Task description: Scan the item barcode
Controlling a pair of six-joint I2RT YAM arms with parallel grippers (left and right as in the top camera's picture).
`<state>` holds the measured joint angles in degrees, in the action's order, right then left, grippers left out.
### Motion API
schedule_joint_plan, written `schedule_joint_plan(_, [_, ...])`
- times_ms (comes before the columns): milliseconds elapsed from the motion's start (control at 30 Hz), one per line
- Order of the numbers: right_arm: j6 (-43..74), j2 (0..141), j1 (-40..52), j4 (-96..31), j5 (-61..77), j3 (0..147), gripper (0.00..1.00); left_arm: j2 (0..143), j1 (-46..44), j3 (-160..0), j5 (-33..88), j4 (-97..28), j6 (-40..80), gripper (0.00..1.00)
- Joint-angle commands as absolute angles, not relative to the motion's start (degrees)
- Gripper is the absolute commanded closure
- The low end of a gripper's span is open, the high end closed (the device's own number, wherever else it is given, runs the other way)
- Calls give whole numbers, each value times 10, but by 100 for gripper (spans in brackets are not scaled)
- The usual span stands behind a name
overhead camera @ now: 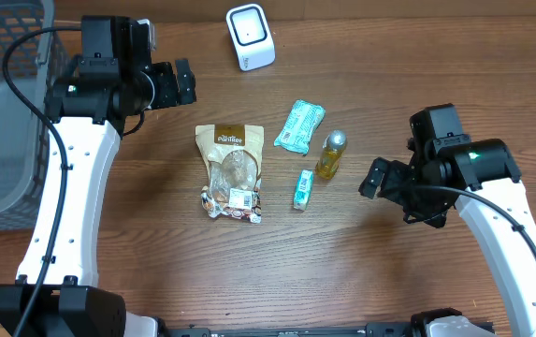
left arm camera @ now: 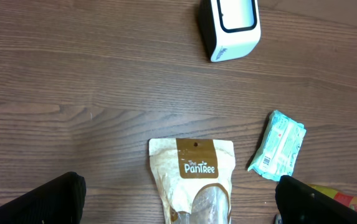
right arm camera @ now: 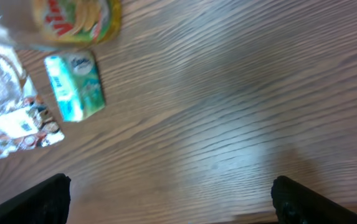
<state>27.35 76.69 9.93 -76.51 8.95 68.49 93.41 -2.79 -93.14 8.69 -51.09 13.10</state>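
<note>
Trouble for you lies in the crowding. The brown PanTree pouch with a clear window, likely the item to scan, lies flat mid-counter, with a teal wipes pack, small teal box and yellow bottle near its 3 o'clock. A wide grab could drag a neighbour. Its white label, at 5 o'clock, sits on crinkly film that may crease and spoil the read at the white box-shaped scanner, 12 o'clock. The left end effector and right end effector hover spread apart, empty.

Lighting is bright and even, with soft, faint shadows. Overhead and left wrist views are sharp. The right wrist view is blurred throughout, with pale glare on the surface.
</note>
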Motion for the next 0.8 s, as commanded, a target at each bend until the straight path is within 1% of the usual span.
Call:
schedule_joint_plan(0, [262,764,120,-763,126,682,0,934,-30,-939,84,-510,117,0])
schedule_joint_plan(33, [262,763,131,-761,125,682,1,934,-30,-939,84,-510,118,0])
schedule_joint_plan(100, [262,758,156,-752,125,682,5,934,-30,-939,84,-510,117,0])
schedule_joint_plan(133, [265,755,173,-745,125,682,5,934,-30,-939,84,-510,117,0])
schedule_joint_plan(367, [328,743,297,-688,105,682,5,934,-30,-939,84,-510,117,1])
schedule_joint_plan(467, [335,743,353,-653,90,682,5,934,-30,-939,84,-510,117,0])
schedule_joint_plan(500, [335,743,370,-641,86,682,0,934,-30,-939,84,-510,118,0])
schedule_joint_plan(533, [335,743,386,-629,80,682,0,934,-30,-939,84,-510,118,0])
schedule_joint_plan(667, [335,745,431,-592,46,682,0,934,-30,-939,84,-510,117,0])
schedule_joint_plan(767, [335,746,443,-579,34,682,0,934,-30,-939,84,-510,118,0])
